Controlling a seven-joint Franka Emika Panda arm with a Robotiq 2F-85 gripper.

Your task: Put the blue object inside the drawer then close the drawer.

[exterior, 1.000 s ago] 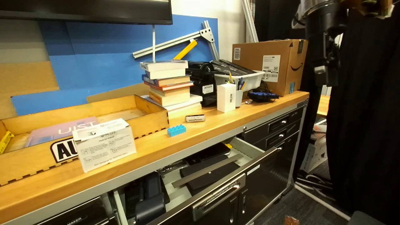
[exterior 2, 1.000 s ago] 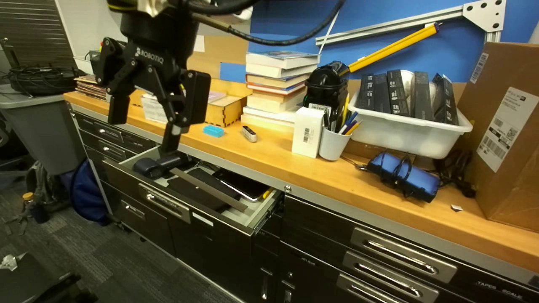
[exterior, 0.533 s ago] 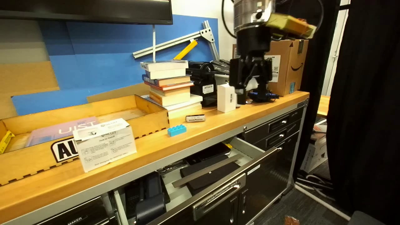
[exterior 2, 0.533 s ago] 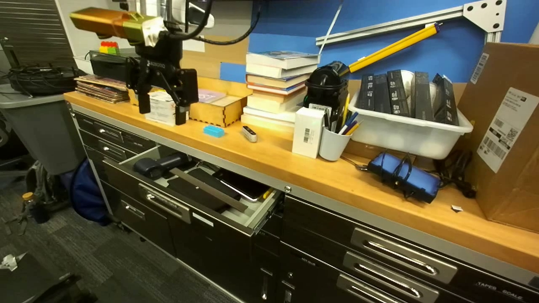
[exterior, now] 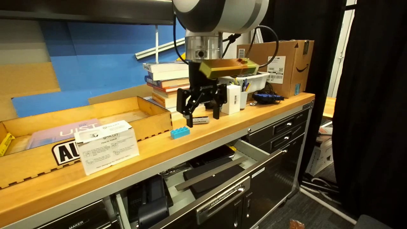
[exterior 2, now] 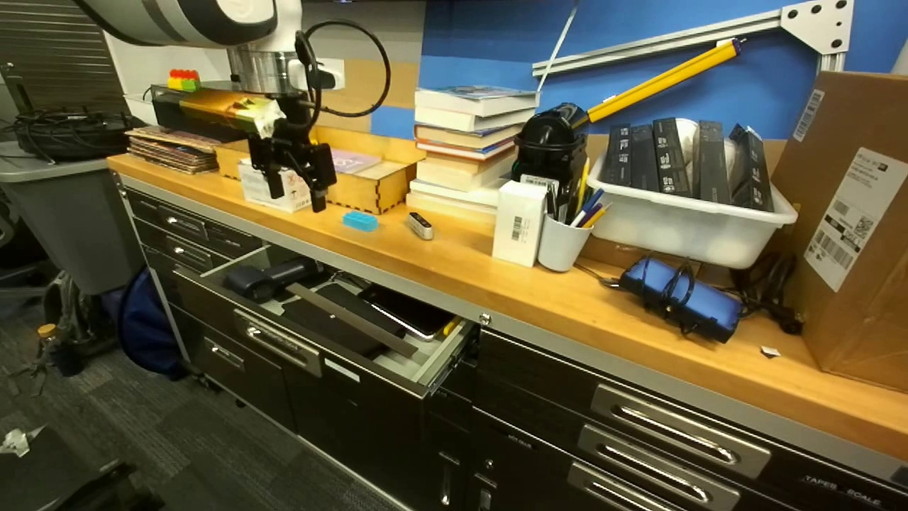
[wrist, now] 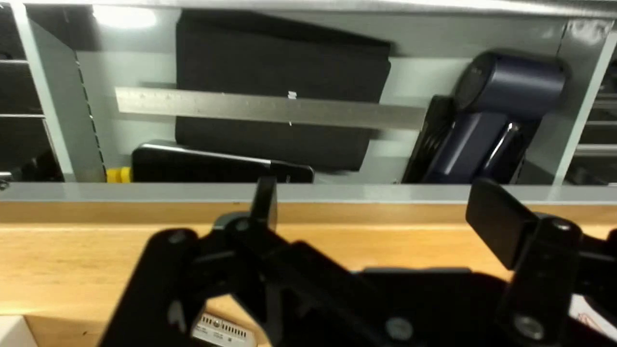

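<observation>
Spanning the wrist view's top, the drawer [wrist: 123, 70] holds a metal ruler [wrist: 270, 109] (the gripper [wrist: 378, 210], lower down, spread wide).

“UIST” on pink sheet [exterior: 51, 133], “MAKER” on black panel [exterior: 90, 214]

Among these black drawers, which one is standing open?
The wide drawer with the metal ruler inside: it is pulled out, showing its contents; the other drawers in view look shut.

The bench [exterior 2: 454, 257] is smooth wood, softly shining; the blue toy brick [exterior: 180, 132] looks like studded plastic. Inside, the drawer [wrist: 62, 91] is smooth metal, the ruler [wrist: 270, 108] metal (satin, like brushed steel), the shipping carton [exterior 2: 862, 333] matt cardboard.
</observation>
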